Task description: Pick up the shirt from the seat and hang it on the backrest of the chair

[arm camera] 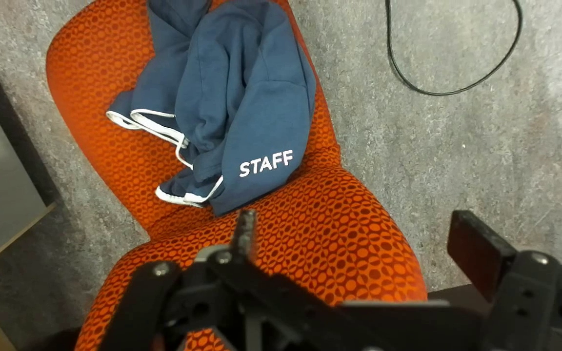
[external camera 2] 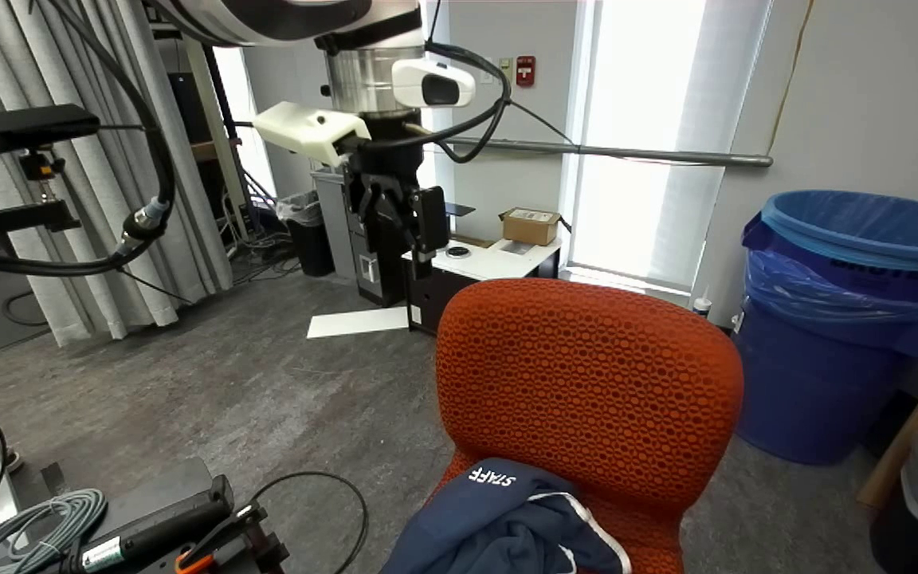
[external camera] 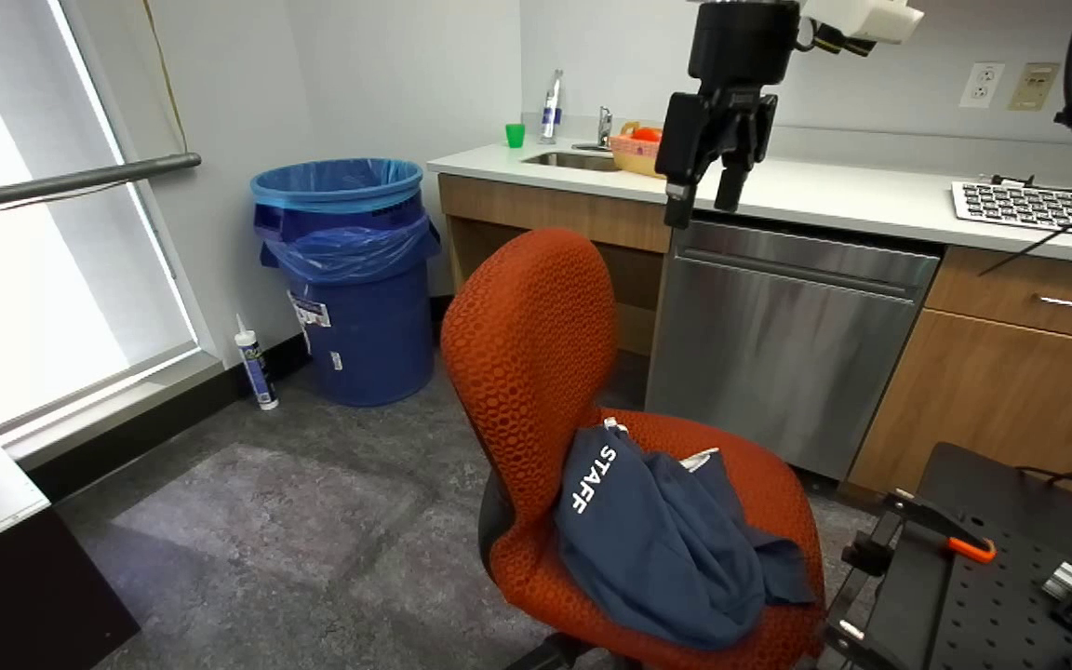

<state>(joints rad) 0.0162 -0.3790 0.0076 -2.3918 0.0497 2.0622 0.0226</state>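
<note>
The dark slate-blue shirt lies crumpled on the orange-red seat, close against the backrest. Its white "STAFF" lettering faces up beside the backrest. The shirt also shows in an exterior view, cut off by the lower edge, and in the wrist view. The chair's backrest stands upright in an exterior view. My gripper is open and empty, above the chair, higher than the backrest's top. In the wrist view its fingers are wide apart, with the backrest below them.
A blue round bin stands behind the chair. A counter with a basket and a stainless dishwasher front run alongside. A black perforated table with tools is near the seat's front. A white-topped cabinet stands beyond.
</note>
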